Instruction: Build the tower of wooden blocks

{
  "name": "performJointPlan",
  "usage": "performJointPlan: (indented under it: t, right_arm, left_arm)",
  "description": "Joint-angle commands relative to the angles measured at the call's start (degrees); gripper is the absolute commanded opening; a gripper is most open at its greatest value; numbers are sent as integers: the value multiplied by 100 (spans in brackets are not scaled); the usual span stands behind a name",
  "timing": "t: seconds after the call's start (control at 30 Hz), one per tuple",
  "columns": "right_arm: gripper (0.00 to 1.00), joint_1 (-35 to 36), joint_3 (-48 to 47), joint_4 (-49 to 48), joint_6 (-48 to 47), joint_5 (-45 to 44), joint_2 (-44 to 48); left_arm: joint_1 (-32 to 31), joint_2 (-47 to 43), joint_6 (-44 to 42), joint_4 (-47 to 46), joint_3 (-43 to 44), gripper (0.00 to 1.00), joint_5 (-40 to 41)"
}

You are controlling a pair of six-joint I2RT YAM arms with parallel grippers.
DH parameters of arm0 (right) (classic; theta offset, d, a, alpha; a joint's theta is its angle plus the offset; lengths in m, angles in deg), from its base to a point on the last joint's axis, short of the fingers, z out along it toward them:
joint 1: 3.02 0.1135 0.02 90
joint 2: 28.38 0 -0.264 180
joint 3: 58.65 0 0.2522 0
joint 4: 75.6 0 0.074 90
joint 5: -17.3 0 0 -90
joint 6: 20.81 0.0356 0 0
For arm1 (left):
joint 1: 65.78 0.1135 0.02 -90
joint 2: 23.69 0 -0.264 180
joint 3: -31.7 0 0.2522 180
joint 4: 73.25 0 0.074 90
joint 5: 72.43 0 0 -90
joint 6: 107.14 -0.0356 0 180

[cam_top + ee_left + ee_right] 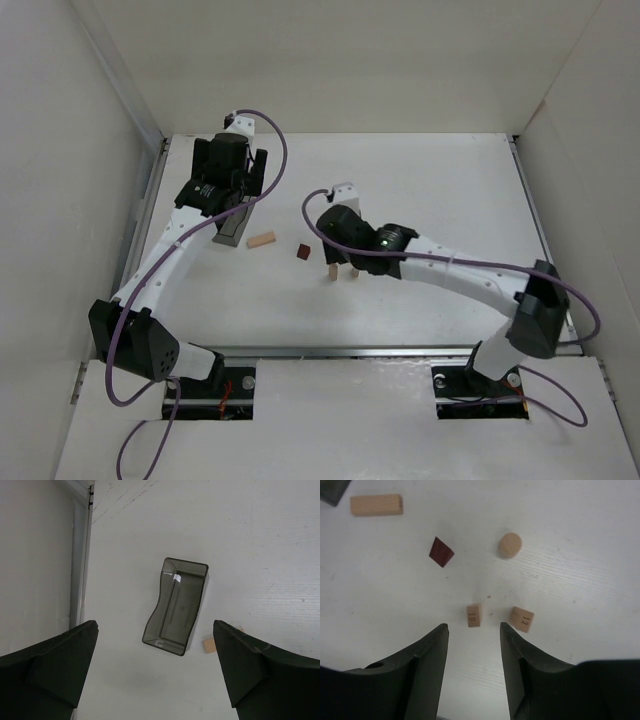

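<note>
Over the white table (450, 200), the left gripper (155, 625) hangs with its black, wedge-shaped fingers (55, 665) spread as wide as they go, holding nothing. Directly beneath it lies a smoky grey tray (176, 606) of glossy plastic, rectangular with rounded corners and one pinched side. By that gripper's right finger, its wrist camera catches only the cut end of the pale flat plank (209, 645). The right wrist camera shows the plank's whole smooth length, lying flat just beside the tray's corner.

Ahead and to the left of the right gripper (473, 630), the dark red-brown cube (441, 551) sits corner-on, touching no other piece. The tower's two short pale uprights (474, 615) stand side by side with a gap between them. One is straight ahead of the opening between the right gripper's fingers, the other just off its right fingertip. Only the wrist view shows the inked numbers on their tops. Beyond them sits a pale round wooden piece (510, 545), possibly a cylinder seen end-on, which the arm hides in the overhead view. The right gripper's jaws stand partly apart with nothing between them.
</note>
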Motion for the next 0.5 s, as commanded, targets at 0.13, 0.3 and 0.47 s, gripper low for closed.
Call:
performJointPlan:
  t: [0.13, 0.3, 0.47]
  right_arm:
    - [51, 23, -1230, 786, -509, 652, -1715]
    - [51, 23, -1231, 788, -324, 581, -1769]
    - [51, 23, -1283, 788, -323, 528, -1769]
  left_arm:
    - [35, -194, 26, -138, 24, 100, -41]
    - [87, -194, 26, -138, 24, 100, -93]
    - [87, -194, 26, -138, -28, 100, -93]
